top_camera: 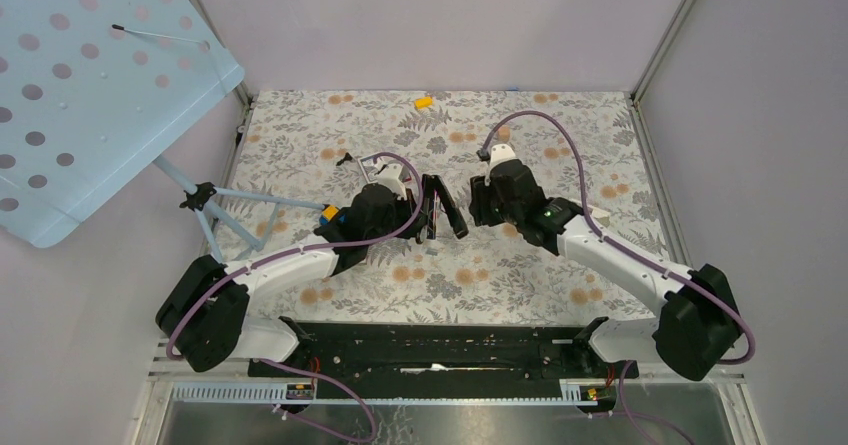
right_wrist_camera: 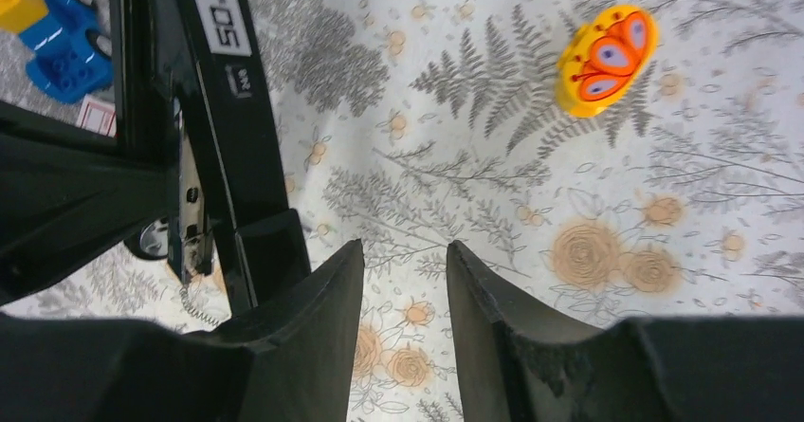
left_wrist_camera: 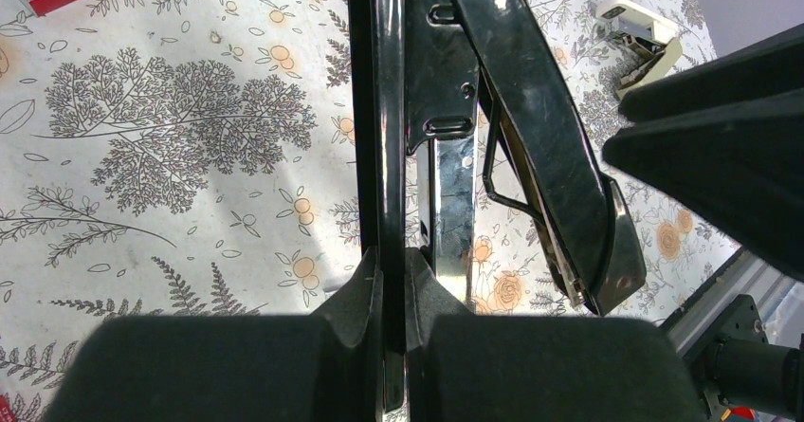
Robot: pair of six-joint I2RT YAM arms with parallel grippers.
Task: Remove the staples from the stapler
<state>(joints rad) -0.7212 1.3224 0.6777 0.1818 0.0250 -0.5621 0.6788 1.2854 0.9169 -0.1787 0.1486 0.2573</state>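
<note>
A blue and yellow toy [top_camera: 330, 215] lies on the floral cloth [top_camera: 300, 135], just left of the left gripper [left_wrist_camera: 392, 284]. That gripper's fingers are clenched on one black bar of the stapler [left_wrist_camera: 531, 109]. The stapler sits at mid-table between the two arms, hinged open, with its black top arm splayed away from the silvery rail. Just right of it, the right gripper [right_wrist_camera: 403, 280] hangs over the cloth. Its fingers [right_wrist_camera: 313, 318] are parted with only cloth between them, one of them close beside the stapler's end.

Stapler [right_wrist_camera: 232, 137] just left of right tool [right_wrist_camera: 403, 251]
</note>
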